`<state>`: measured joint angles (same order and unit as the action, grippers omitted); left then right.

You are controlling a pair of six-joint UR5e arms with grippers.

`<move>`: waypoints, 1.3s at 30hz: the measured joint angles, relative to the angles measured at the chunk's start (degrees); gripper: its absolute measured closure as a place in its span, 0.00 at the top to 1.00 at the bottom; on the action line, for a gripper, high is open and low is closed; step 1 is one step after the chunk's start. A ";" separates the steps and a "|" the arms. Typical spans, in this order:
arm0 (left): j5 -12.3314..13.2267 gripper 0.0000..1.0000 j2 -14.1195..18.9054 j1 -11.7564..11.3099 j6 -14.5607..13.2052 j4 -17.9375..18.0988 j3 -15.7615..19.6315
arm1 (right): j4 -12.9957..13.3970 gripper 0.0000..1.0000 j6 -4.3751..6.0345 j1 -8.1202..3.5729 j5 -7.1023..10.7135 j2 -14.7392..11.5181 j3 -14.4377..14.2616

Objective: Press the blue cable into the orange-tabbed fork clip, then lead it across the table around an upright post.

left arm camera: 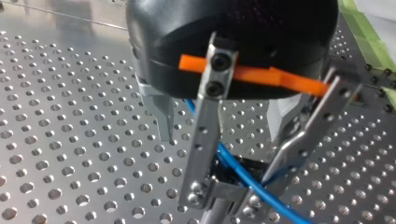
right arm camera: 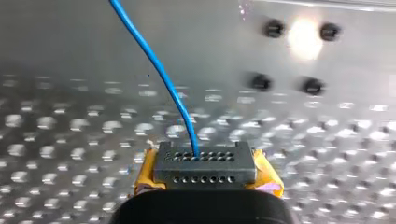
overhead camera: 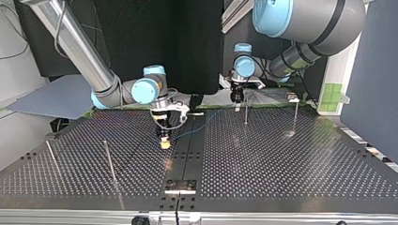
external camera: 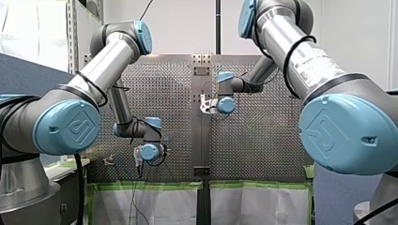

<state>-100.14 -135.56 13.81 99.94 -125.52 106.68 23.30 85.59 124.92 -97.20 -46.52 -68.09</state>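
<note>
Right fingers: my right gripper (right arm camera: 205, 161) is clamped on the blue cable (right arm camera: 161, 79). The cable enters the grey perforated tip between the yellow pads (right arm camera: 147, 172) and rises straight ahead of it.
Left fingers: my left gripper (left arm camera: 224, 197) has two plain, pale fingers that stand wide apart. The cable passes through the fork clip there, and I judge it not pinched by my fingers.
Cable position: in the top view it hangs just above the worktop (overhead camera: 281, 168). It makes a shallow diagonal from my right gripper near the middle to my left gripper at the far edge.
Key relation: the cable's long axis runs gripper to gripper. My right arm holds the end nearer the open worktop, so I judge that arm leads.
Posts: thin bright rods stand upright. One post (overhead camera: 245, 112) is just beside my left gripper, and another rod (overhead camera: 110, 161) stands well apart at the top view's left.
Clip: it is the pair of drilled metal prongs with orange tabs at my left gripper.
Surfaces: the cable is smooth, round and limp. The worktop is dull metal with regular holes.
</note>
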 joint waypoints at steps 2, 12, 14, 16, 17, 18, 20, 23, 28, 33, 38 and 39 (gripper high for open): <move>0.00 1.00 -0.01 -0.01 0.00 0.00 0.01 | -0.01 0.00 -0.04 0.09 0.04 -0.82 0.00; 0.00 1.00 -0.01 0.00 -0.01 0.01 0.02 | -0.26 0.00 -0.07 0.49 0.07 -5.59 0.00; 0.00 1.00 -0.03 0.00 -0.01 0.01 0.01 | -0.33 0.00 0.01 0.51 0.05 -6.40 0.00; 0.00 1.00 -0.04 0.00 -0.01 0.01 0.01 | -0.35 0.00 0.04 0.53 -0.01 -7.48 0.01; 0.00 1.00 -0.03 0.00 -0.01 0.01 0.01 | -0.36 0.00 0.05 0.53 -0.05 -7.95 0.01; 0.00 1.00 -0.01 0.00 -0.01 0.01 0.01 | -0.36 0.00 0.08 0.53 -0.11 -8.54 0.01; 0.01 1.00 -0.03 -0.01 -0.01 0.01 0.02 | -0.34 0.00 0.13 0.54 -0.18 -9.27 0.02; 0.03 1.00 -0.01 -0.01 -0.01 0.01 0.01 | -0.34 0.00 0.24 0.51 -0.25 -9.91 0.19; 0.08 1.00 -0.01 -0.09 -0.01 0.01 0.01 | -0.43 0.00 0.30 0.49 -0.27 -10.36 0.71; 0.16 1.00 -0.01 -0.20 -0.01 0.06 0.00 | -0.78 0.00 0.33 0.37 -0.23 -10.94 1.32; 0.20 1.00 -0.01 -0.24 -0.01 0.09 0.02 | -1.30 0.00 0.37 0.27 -0.19 -11.59 2.04; 0.21 1.00 -0.02 -0.24 -0.01 0.09 0.01 | -1.43 0.00 0.38 0.28 -0.19 -11.74 2.23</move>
<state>-99.93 -135.58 13.57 99.93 -125.43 106.70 21.87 85.97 125.20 -97.39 -58.26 -65.86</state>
